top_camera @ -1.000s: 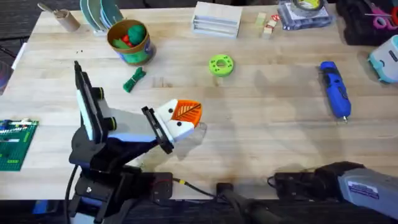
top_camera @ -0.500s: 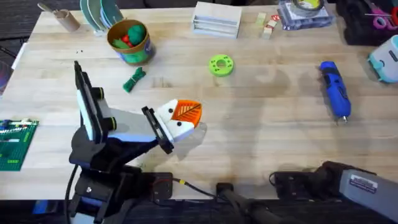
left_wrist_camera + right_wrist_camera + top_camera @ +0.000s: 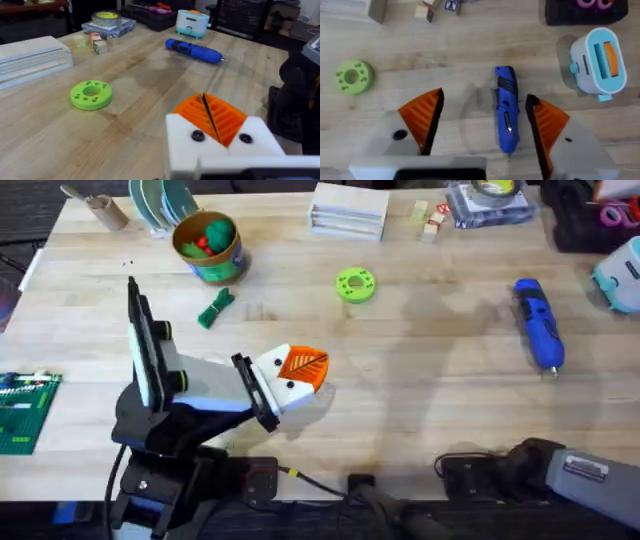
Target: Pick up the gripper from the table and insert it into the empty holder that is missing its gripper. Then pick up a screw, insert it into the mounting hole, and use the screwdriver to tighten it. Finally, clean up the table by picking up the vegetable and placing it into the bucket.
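My left gripper [image 3: 300, 368] hovers low over the table [image 3: 420, 380], left of the middle. Its orange ribbed pads [image 3: 220, 117] are pressed together, shut on nothing. Each white holder [image 3: 185, 137] carries a pad and a dark screw head. The loose gripper piece is out of view. The blue screwdriver [image 3: 538, 322] lies at the right. My right gripper [image 3: 482, 107] hangs open high above the screwdriver [image 3: 506, 115], one finger on each side of it. The dark green vegetable [image 3: 215, 307] lies just in front of the green bucket [image 3: 208, 248].
A lime-green disc [image 3: 355, 284] lies mid-table and a white box stack [image 3: 348, 208] sits at the back. A brown cup [image 3: 100, 208], a teal toy toaster [image 3: 620, 275] and a green brick plate [image 3: 25, 410] stand near the edges. The bucket holds green and red toys.
The left arm and its gripper have shifted slightly to the right. The right arm at the lower right has shifted a little. Nothing on the table has moved.
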`<control>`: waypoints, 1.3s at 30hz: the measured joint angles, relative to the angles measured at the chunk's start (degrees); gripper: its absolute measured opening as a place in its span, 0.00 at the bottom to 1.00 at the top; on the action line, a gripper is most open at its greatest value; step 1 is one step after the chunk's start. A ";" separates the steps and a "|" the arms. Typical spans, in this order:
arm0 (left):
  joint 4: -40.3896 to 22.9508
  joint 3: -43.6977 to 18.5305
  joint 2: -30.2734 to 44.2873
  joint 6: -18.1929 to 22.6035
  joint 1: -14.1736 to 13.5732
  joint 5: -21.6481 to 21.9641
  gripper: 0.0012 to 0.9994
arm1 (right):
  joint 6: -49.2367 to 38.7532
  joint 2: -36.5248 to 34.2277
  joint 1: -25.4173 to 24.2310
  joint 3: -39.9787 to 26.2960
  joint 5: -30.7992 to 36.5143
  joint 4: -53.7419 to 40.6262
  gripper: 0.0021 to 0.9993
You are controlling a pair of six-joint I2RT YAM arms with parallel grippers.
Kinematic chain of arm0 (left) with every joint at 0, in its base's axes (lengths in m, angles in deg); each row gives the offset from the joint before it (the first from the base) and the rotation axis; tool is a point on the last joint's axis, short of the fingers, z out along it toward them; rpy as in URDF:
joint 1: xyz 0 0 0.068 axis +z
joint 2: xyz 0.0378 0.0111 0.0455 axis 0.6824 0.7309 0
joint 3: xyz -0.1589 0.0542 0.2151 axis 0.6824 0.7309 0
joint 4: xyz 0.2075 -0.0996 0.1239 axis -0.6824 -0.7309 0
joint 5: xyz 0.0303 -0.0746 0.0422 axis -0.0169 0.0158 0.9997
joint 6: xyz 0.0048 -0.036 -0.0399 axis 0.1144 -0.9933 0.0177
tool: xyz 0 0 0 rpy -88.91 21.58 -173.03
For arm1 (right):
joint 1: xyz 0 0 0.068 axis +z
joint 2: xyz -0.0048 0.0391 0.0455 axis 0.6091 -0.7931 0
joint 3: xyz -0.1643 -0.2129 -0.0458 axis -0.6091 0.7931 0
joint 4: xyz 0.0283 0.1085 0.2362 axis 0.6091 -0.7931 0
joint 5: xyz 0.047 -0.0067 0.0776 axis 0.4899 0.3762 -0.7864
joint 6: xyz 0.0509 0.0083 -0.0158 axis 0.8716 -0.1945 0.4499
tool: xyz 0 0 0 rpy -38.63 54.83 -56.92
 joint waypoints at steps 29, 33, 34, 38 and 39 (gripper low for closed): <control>-0.44 -0.01 0.00 0.00 0.00 -0.99 0.02 | -18.33 -34.21 -0.02 3.46 9.33 5.60 0.99; -0.44 -0.01 0.00 0.00 0.00 -0.99 0.02 | -18.48 -36.62 -0.02 3.54 8.91 5.35 0.99; -0.45 -0.01 0.00 0.00 0.00 -0.99 0.02 | -18.50 -36.91 -0.02 3.66 8.89 5.36 0.99; -0.44 -0.01 0.00 0.00 0.00 -0.99 0.02 | -18.92 -36.91 -0.02 4.15 8.89 5.31 0.99; -0.44 -0.01 0.00 0.00 0.00 -1.00 0.02 | -18.95 -36.91 -0.02 4.28 8.89 5.33 0.99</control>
